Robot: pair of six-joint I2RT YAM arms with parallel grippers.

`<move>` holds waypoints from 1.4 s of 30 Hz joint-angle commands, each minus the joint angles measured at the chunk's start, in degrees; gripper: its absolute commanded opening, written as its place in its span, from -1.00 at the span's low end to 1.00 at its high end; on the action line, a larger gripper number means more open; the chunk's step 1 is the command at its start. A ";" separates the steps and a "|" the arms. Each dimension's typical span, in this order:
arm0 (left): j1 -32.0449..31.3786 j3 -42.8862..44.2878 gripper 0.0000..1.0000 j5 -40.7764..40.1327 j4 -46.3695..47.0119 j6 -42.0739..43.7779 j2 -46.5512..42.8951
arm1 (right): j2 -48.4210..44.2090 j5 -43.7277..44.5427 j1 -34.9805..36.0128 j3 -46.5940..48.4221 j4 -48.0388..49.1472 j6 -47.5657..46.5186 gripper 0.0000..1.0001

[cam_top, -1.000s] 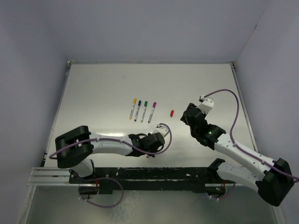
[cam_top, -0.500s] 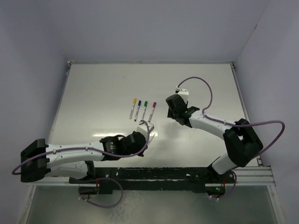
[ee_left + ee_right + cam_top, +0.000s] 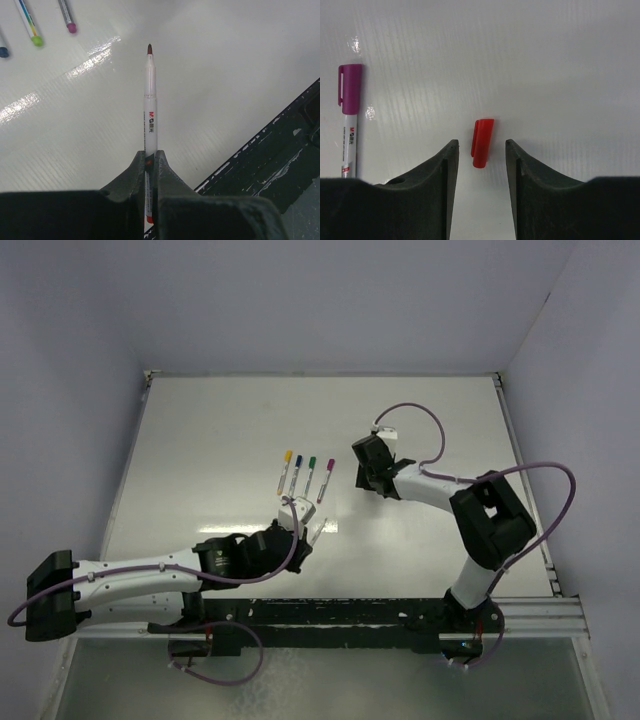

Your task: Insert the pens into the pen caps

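Top view, left arm: the left gripper (image 3: 303, 537) reaches toward mid-table, clamped shut on an uncapped pen (image 3: 318, 528) that points away from the robot.
Top view, row: four capped pens (image 3: 305, 476) lie side by side on the white table (image 3: 200, 430), apparently finished and set apart.
Top view, right arm: the right gripper (image 3: 368, 476) points down just right of the row, hiding what lies beneath it.
Left wrist view: the fingers pinch the pen near its back end, which leaves the tip and most of the barrel free, probably so that a cap can go on.
Right wrist view: a red cap (image 3: 482, 142) lies flat on the table between the parted jaws. Neither jaw touches it, and the gripper seems poised to pick it up.
Right wrist view, edge: a purple-capped pen (image 3: 349, 115) lies well to the left.
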 commanded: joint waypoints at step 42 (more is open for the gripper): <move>-0.12 1.74 -1.00 -2.80 5.58 -0.09 4.54 | -1.31 -7.95 -1.41 -3.82 2.82 -1.56 -1.00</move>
